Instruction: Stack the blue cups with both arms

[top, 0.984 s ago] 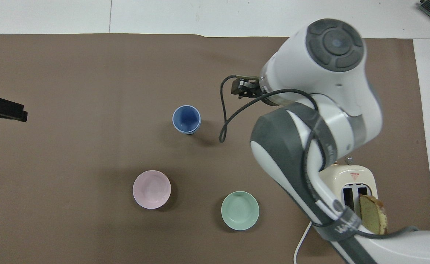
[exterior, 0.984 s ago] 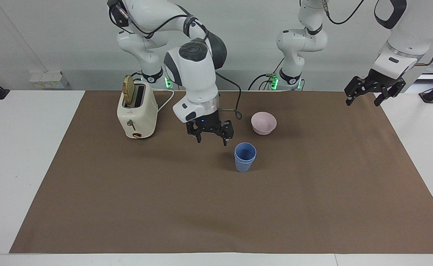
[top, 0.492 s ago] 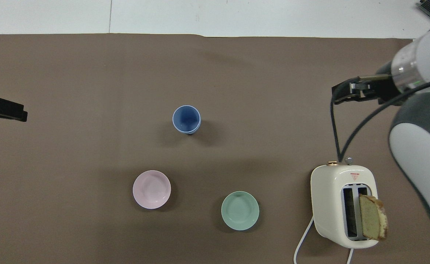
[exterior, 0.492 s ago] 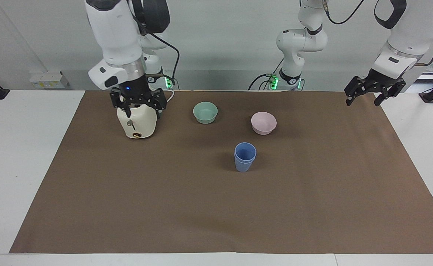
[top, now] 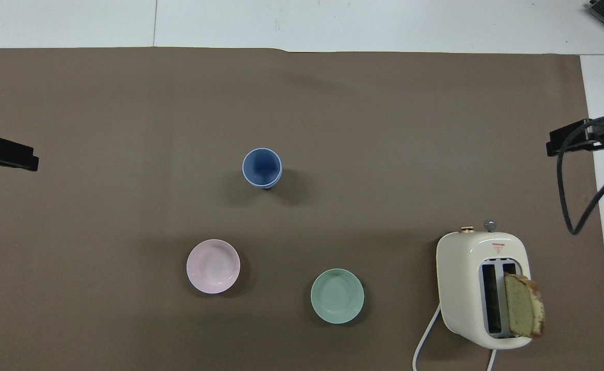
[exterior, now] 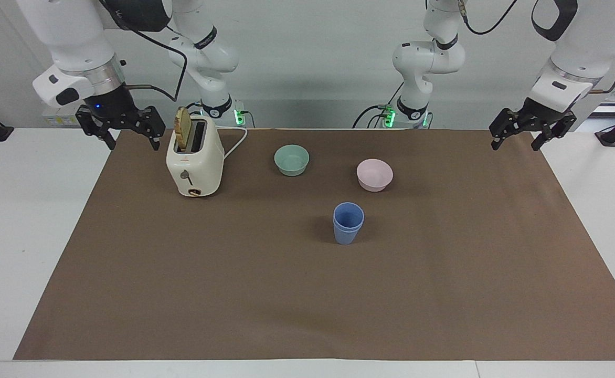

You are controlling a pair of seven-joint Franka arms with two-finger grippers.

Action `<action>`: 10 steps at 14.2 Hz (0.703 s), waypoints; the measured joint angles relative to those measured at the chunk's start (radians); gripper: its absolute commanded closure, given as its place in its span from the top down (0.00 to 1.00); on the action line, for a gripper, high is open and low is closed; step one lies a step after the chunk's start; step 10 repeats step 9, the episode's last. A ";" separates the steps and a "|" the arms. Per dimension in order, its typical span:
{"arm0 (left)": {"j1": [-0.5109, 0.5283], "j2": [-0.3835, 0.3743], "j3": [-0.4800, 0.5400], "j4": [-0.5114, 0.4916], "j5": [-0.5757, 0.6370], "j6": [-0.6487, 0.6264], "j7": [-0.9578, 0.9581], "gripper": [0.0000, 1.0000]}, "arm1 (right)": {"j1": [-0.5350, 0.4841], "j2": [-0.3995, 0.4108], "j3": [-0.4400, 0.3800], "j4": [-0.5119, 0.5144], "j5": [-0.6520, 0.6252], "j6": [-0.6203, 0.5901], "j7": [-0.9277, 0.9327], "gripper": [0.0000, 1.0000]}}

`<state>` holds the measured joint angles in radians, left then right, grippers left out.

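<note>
blue cups nested upright on the brown mat, both arms up at the counter's ends.
facing view: the stack stands mid-mat, farther from the robots than the pink bowl and green bowl; the right gripper hangs over the mat's edge beside the toaster, jaws wide and empty; the left gripper hangs over the other end, jaws wide and empty. overhead view: the stack shows one rim inside the other, well apart from both bowls.
</note>
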<state>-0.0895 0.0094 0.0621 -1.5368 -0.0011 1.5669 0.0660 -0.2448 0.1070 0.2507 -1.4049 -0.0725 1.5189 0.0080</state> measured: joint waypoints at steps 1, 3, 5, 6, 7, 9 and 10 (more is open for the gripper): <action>0.000 0.000 -0.004 0.000 0.000 0.000 0.000 1.00 | -0.004 -0.009 0.000 -0.026 0.000 0.022 0.000 1.00; 0.000 -0.003 -0.015 0.000 -0.001 0.000 0.000 1.00 | -0.012 -0.024 0.000 -0.067 0.000 0.042 0.000 1.00; 0.000 -0.007 -0.019 0.000 -0.001 0.000 0.000 1.00 | -0.021 -0.033 0.000 -0.090 0.000 0.042 0.000 1.00; 0.000 -0.008 -0.018 0.000 -0.001 -0.002 0.000 1.00 | -0.022 -0.035 0.000 -0.093 0.000 0.045 0.000 1.00; 0.000 -0.009 -0.017 0.000 -0.001 -0.002 0.000 1.00 | -0.021 -0.035 0.002 -0.095 0.001 0.051 0.000 1.00; 0.001 -0.009 -0.014 0.000 -0.001 -0.003 0.000 1.00 | -0.020 -0.036 0.006 -0.097 0.003 0.054 0.000 1.00; 0.001 -0.009 -0.014 0.000 -0.001 -0.003 0.000 1.00 | -0.020 -0.036 0.006 -0.097 0.003 0.054 0.000 1.00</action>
